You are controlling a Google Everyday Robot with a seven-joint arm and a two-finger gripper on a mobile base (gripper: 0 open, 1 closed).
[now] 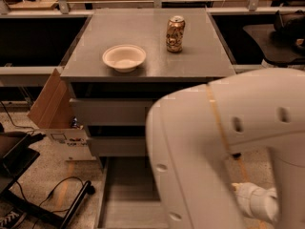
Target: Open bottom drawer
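The grey cabinet (pixel 147 63) has three drawers. Its bottom drawer (pixel 127 194) stands pulled out toward me, and its shallow grey tray shows below the middle front (pixel 116 147) and the top front (pixel 112 111). My white arm (pixel 224 147) fills the right half of the view and hides the right side of all the drawers. The gripper (pixel 255 202) is at the lower right of the view, well above the floor beside the pulled-out tray, and mostly behind the arm.
A white bowl (pixel 124 57) and a drink can (pixel 175 34) stand on the cabinet top. A cardboard box (pixel 55 113) leans at the cabinet's left. Cables and a black stand (pixel 71 206) lie on the floor at the left. Dark tables flank the cabinet.
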